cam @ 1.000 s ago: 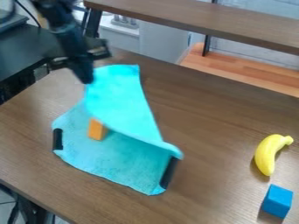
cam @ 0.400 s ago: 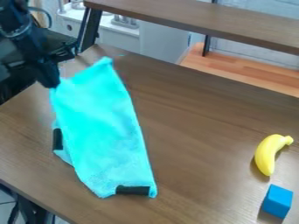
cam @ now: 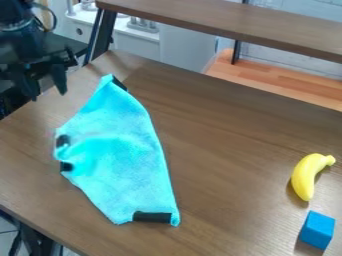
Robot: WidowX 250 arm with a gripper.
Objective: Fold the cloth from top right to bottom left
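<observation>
Gripper: fingers spread apart | cloth: on table, just below-right of gripper, folded partly over itself | banana: well right of gripper, lower | blue block: farther right, lower still

Black arm with bulky joints, 2 tapering black jaws, 1 thin curved cable.

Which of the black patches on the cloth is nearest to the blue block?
The bottom patch, on the lower edge of the cloth; others are higher.
</observation>
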